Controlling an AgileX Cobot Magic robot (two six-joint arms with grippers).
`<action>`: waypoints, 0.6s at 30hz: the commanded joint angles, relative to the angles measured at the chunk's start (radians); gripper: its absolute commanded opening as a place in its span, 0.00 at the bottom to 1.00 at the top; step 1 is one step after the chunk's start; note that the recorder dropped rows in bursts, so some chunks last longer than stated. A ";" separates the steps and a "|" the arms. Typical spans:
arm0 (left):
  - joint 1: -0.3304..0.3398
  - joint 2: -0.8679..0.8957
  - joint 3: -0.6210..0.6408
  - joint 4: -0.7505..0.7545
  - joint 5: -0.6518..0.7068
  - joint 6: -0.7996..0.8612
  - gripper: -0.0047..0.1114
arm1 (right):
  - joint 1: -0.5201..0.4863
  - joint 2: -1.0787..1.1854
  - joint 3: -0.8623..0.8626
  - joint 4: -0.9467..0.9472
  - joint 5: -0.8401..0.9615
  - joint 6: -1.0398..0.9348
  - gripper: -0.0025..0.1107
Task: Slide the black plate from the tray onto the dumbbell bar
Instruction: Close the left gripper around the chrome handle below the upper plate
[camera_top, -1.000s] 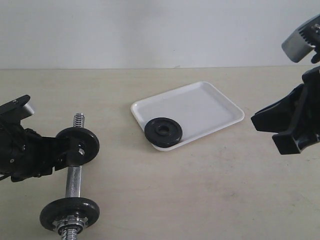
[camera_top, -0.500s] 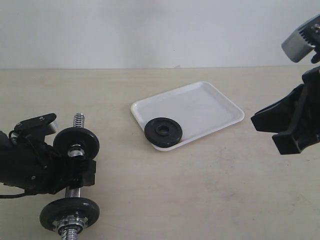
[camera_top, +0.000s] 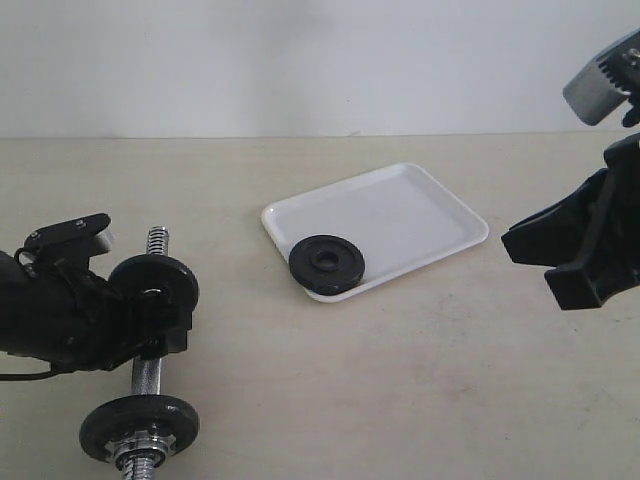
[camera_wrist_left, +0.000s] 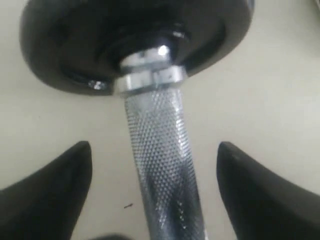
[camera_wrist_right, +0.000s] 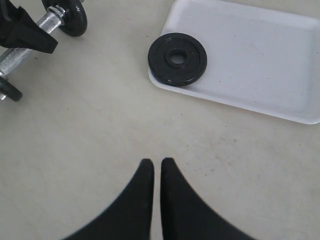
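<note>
The black plate (camera_top: 327, 262) (camera_wrist_right: 177, 58) lies flat on the near-left corner of the white tray (camera_top: 405, 212) (camera_wrist_right: 250, 45). At the left, the dumbbell bar (camera_top: 147, 374) (camera_wrist_left: 160, 150) rests on the table with a black disc near each end. My left gripper (camera_top: 160, 326) (camera_wrist_left: 154, 145) is open and straddles the bar's knurled middle just below the far disc (camera_top: 153, 284) (camera_wrist_left: 135, 40). Its fingers stand clear on both sides. My right gripper (camera_top: 512, 244) (camera_wrist_right: 157, 161) is shut on nothing and hovers right of the tray, well away from the plate.
The bar's far threaded end (camera_top: 158, 241) pokes out beyond the far disc. A silver collar nut sits outside the near disc (camera_top: 140, 424) at the table's front edge. Bare beige tabletop (camera_top: 400, 380) lies between the tray and the dumbbell.
My left gripper has come in from the left and lowered over the bar between the two discs. The right arm, the plate and the tray have not moved.
</note>
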 joint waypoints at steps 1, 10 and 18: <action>-0.004 0.017 -0.029 -0.018 0.016 0.001 0.60 | -0.002 0.000 -0.007 -0.001 0.006 -0.001 0.02; -0.004 0.066 -0.029 -0.026 0.043 0.001 0.60 | -0.002 0.000 -0.007 -0.001 -0.002 -0.001 0.02; -0.004 0.065 -0.029 -0.026 0.041 0.001 0.55 | -0.002 0.000 -0.007 -0.001 -0.007 -0.001 0.02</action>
